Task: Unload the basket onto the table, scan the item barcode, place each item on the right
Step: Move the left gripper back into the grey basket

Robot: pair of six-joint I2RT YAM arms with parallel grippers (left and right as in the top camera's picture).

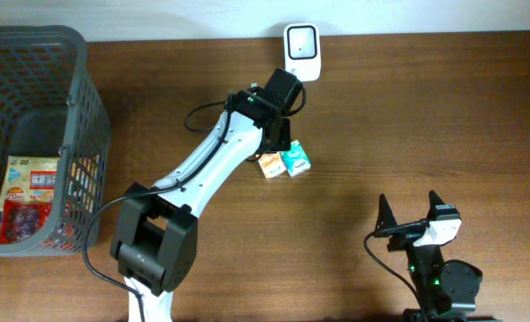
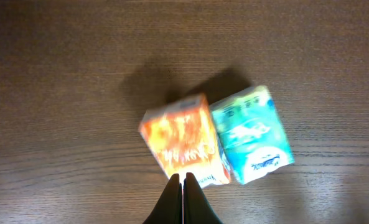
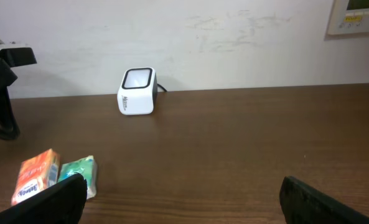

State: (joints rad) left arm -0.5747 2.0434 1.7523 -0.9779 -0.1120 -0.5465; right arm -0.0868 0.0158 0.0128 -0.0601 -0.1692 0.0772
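While the left pincer (image 2: 183, 182) hangs pressed together above the orange pack (image 2: 183, 146) | right pincer (image 3: 183, 190) — spread wide, empty

white left arm (image 1: 213, 154), black end effector (image 2: 183, 184)

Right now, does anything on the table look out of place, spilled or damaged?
Nothing spilled or damaged. The orange pack and teal pack sit touching, askew to the grain of the table, apart from the scanner. The left gripper is shut above them, holding nothing.
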